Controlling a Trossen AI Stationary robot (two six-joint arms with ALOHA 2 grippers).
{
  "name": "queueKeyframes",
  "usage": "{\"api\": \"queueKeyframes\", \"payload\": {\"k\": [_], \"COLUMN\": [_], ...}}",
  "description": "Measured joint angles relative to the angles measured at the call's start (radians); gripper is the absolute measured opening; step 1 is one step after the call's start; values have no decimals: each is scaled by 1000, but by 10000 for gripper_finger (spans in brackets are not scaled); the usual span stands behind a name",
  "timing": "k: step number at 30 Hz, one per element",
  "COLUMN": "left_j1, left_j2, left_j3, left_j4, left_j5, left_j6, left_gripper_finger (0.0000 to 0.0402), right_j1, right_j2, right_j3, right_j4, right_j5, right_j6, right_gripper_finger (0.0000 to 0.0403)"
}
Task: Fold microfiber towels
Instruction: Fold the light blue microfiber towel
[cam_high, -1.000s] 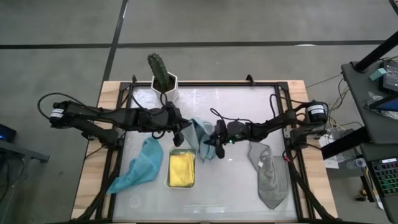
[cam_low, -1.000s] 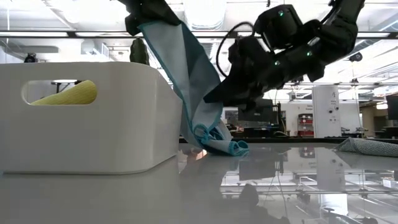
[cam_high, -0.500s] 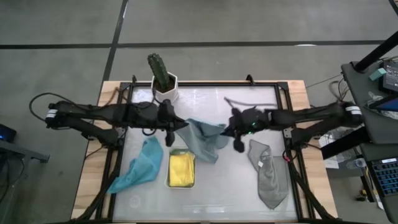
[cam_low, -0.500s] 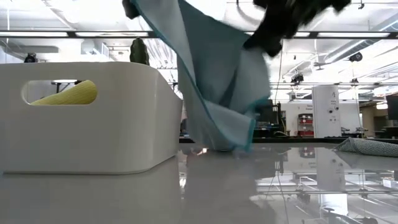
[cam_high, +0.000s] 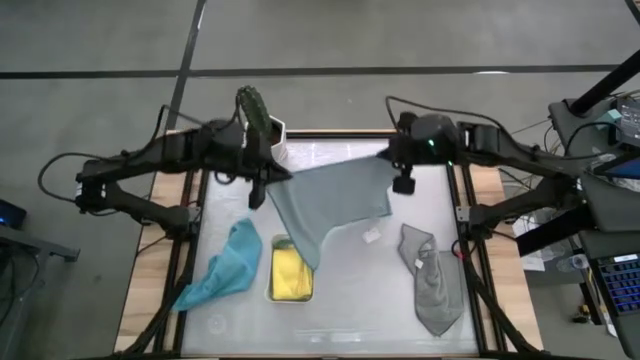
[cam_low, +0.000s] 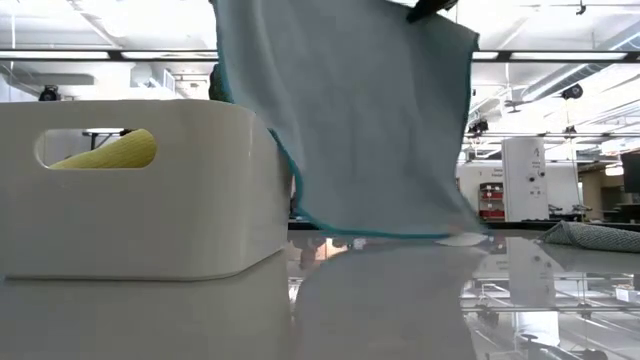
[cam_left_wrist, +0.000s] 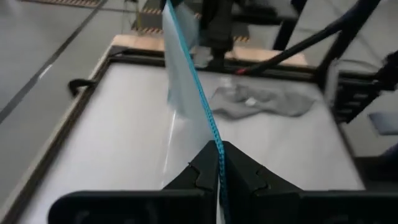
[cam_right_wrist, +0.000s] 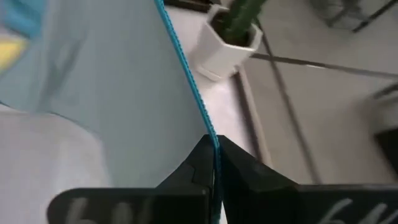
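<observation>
High view shows the light blue towel now stretched out between the two arms, hanging as a broad sheet above the back half of the desk. A second ago it was a bunched clump near the desk's middle, with the arms close together; since then both arms have lifted and drawn apart toward the back corners, and the right end effector has closed onto its corner.

The left end effector is pressed together on one upper corner of the towel, beside the potted cactus; the left wrist view shows the teal-stitched edge running up from between its closed fingers. The right end effector pinches the other upper corner in the same way.

In the low view the cloth hangs nearly flat, its lower edge just above the desk, next to the white tray that holds the yellow towel.

The teal towel lies crumpled on the desk at the tray's left, and the grey towel lies crumpled at the right.

By my reading, the spreading step is done: the cloth is opened and taut enough to be laid flat, and folding it comes next.
</observation>
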Motion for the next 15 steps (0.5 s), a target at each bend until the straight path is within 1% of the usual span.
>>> {"api": "queueKeyframes", "payload": {"k": [4,8,12,15], "left_j1": [146,298,412,446], "left_j2": [42,102,154,169], "left_j3": [54,120,197,222], "left_j4": [-30,-33,-68,-118], "left_j5": [28,103,140,158], "left_j6": [105,270,398,476], "left_gripper_finger": [0,0,0,0], "right_j1": [-96,-207,-284,-298], "right_j2": [67,127,164,164], "right_j3": [78,134,194,225], "right_j4": [-21,8,26,6], "right_j5": [84,136,151,140], "right_j6": [-137,-268,-334,-315], "right_gripper_finger": [8,8,8,8]}}
